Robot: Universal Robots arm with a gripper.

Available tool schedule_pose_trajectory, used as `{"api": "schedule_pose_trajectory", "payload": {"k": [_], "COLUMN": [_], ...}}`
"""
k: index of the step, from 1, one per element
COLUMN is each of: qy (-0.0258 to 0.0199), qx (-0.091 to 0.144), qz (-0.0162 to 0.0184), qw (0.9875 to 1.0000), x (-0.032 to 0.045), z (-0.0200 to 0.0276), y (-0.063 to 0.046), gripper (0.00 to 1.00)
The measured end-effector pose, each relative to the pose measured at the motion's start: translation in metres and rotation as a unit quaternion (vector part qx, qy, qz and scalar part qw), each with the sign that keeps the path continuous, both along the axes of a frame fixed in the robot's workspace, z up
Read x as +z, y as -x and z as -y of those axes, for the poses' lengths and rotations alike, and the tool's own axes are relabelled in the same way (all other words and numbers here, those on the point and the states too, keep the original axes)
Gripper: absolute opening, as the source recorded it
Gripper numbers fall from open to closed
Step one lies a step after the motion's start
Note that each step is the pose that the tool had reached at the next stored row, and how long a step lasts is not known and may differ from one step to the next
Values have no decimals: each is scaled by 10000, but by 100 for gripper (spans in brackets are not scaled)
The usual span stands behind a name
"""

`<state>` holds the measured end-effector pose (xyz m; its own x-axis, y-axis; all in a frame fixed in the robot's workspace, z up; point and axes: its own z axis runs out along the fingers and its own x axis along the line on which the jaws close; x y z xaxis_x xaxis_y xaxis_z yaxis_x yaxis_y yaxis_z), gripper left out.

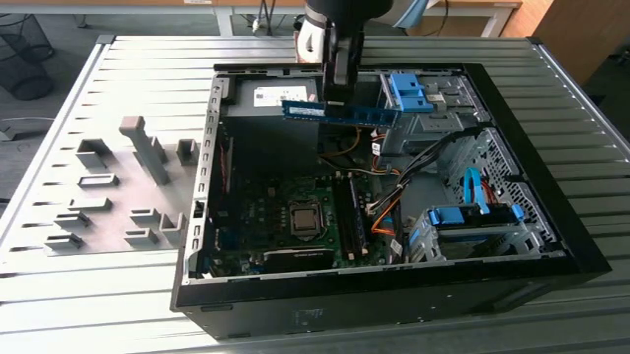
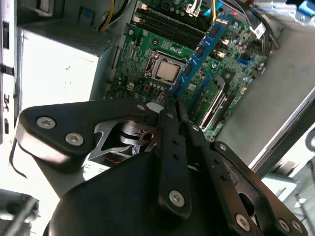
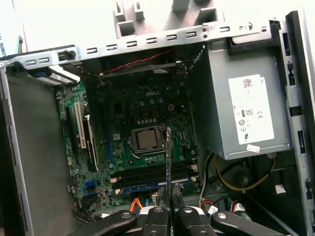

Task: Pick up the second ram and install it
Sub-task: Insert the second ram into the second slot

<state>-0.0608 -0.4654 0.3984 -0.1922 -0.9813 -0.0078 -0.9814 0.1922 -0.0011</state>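
The second ram [image 1: 340, 113] is a blue-green stick with black chips, held level in the air above the open computer case [image 1: 202, 184], over its far end. My gripper [image 1: 337, 102] comes down from above and is shut on the stick's upper edge near its middle. In the second wrist view the ram [image 2: 202, 54] reaches out from the gripper [image 2: 173, 98] over the green motherboard [image 2: 142, 69]. The first wrist view has the ram [image 3: 168, 157] edge-on, rising from the gripper [image 3: 168, 210], above the long black memory slots [image 3: 152, 173] beside the processor socket [image 3: 146, 140].
Grey fixture blocks [image 1: 118, 192] stand on the slatted table at the exterior view's left. Inside the case are a grey power supply [image 3: 246, 108], blue drive brackets [image 1: 409, 92] [image 1: 473, 217] and orange cables [image 1: 384, 214] near the slots [image 1: 350, 217].
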Motion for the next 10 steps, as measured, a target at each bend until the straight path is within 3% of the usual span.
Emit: {"api": "schedule_pose_trajectory", "payload": {"k": [5,10], "qy": [8,8], "qx": [-438,-720], "qz": [0,0], "qw": [9990,9974], "x": [-22,-29], "z": [0,0], "y": [0,0], "gripper": [14,14]}}
